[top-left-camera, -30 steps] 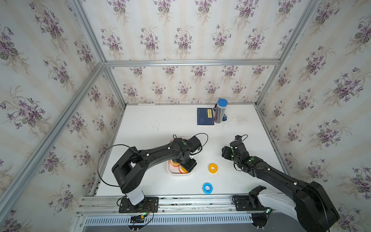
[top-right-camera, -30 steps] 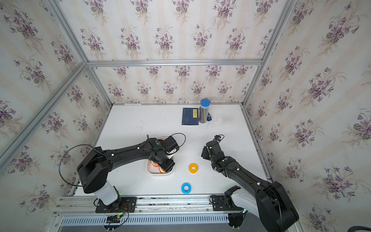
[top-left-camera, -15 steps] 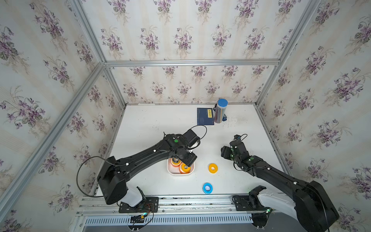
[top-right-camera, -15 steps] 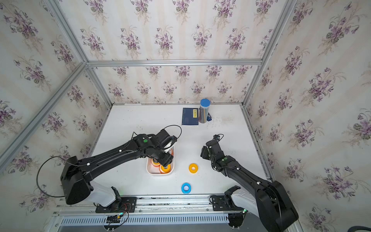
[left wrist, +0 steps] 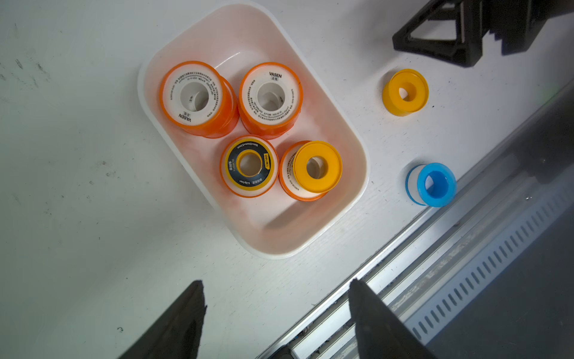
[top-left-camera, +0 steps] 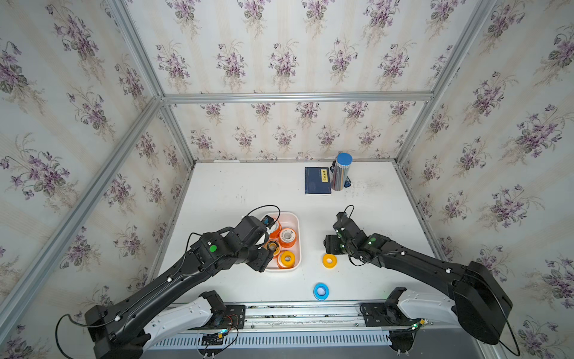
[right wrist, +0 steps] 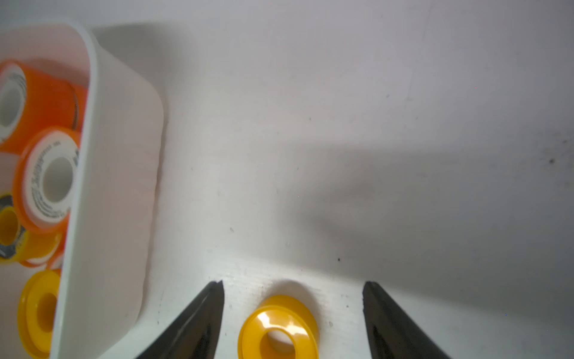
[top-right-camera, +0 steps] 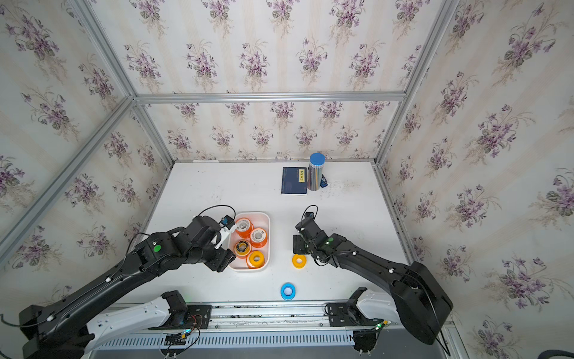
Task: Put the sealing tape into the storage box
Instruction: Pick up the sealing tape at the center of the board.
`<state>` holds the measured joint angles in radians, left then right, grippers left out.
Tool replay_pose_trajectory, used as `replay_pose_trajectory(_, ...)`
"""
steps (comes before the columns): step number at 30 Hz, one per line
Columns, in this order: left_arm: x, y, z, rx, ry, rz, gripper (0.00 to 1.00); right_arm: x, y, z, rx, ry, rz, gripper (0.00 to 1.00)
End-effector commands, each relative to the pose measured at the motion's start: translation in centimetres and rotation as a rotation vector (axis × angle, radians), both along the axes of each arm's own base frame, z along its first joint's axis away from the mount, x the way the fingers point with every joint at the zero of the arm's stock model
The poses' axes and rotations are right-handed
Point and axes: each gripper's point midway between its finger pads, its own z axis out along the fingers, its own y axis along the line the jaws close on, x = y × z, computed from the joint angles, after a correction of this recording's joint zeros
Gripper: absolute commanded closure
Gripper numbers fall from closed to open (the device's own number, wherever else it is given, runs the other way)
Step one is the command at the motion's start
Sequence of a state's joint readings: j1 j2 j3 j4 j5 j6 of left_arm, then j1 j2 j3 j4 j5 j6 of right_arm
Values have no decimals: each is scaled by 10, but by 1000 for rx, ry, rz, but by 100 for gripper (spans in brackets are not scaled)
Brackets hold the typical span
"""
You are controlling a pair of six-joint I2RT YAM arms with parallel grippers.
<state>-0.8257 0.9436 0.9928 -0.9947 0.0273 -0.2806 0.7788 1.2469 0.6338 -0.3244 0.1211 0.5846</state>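
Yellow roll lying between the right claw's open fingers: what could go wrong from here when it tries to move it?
1. The loose yellow spool lies flat, off-centre between the fingers of the open right gripper; closing could shove it sideways or lose it.
2. The storage box is crowded, and the upper yellow spool sits askew on an orange spool; another dropped in might topple it or catch the rim.

White tabletop [top-left-camera: 248, 192], scuffed with dark specks. Lying directly on it:
- a shallow white plastic storage box [top-left-camera: 289, 213] with rounded corners
- a yellow tape spool [top-left-camera: 329, 260] near the box
- a blue tape spool [top-left-camera: 321, 291] near the front edge
- a flat dark blue booklet [top-left-camera: 315, 181] and an upright silvery cylinder with blue cap [top-left-camera: 340, 174], side by side at the back
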Motion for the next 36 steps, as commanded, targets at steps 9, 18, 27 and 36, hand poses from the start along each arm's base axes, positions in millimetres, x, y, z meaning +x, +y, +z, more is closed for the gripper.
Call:
replay_pose_trajectory(9,5,-4,2,-19,-15,13,26,-35,-3,-37,-174,107,26,21)
replay_pose_trajectory(18,6,-3,-1,-6,-9,17,26,-44,1,-42,-146,122,76,26)
replay_pose_trajectory(27,6,-3,-2,0,-9,21,26,-44,2,-49,-156,131,96,33)
replay_pose_trajectory(36,8,-3,-6,22,6,24,26,-41,6,-46,-162,126,103,42)
